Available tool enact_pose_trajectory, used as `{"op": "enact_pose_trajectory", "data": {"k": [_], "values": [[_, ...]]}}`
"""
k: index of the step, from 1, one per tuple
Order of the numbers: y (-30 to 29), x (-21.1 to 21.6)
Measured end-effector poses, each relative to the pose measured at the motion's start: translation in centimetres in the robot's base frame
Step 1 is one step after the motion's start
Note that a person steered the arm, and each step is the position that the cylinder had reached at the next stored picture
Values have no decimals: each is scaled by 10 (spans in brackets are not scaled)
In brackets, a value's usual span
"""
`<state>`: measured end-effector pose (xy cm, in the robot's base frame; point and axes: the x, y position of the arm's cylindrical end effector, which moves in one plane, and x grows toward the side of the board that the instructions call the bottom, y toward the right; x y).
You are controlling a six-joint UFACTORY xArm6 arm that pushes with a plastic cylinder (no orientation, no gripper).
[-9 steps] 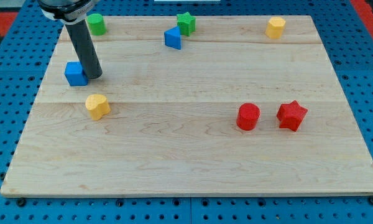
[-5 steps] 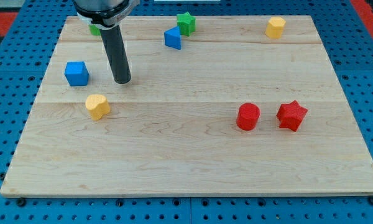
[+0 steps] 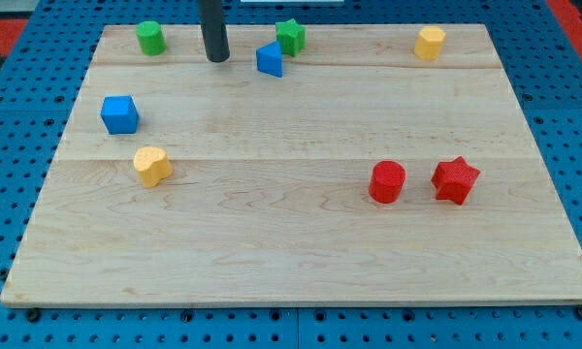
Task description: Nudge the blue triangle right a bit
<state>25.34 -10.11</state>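
Observation:
The blue triangle (image 3: pixel 269 59) lies near the view's top, just left of and below the green star (image 3: pixel 290 36). My tip (image 3: pixel 216 58) rests on the board a short way to the left of the blue triangle, at about the same height, with a gap between them. The dark rod rises from the tip out of the view's top.
A green cylinder (image 3: pixel 150 38) sits at the top left, a yellow hexagon (image 3: pixel 430 43) at the top right. A blue cube (image 3: pixel 119 114) and a yellow heart (image 3: pixel 152 166) lie at the left. A red cylinder (image 3: pixel 387 182) and a red star (image 3: pixel 455 180) lie at the right.
My tip moved from beside the blue cube rightward and toward the view's top, ending just left of the blue triangle. No block has moved.

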Motion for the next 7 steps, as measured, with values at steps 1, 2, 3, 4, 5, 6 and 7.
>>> {"op": "enact_pose_trajectory", "data": {"k": [1,2,3,4,5,6,7], "values": [[25,-15],[31,-16],[41,-10],[43,-4],[48,-1],[64,4],[64,4]]}}
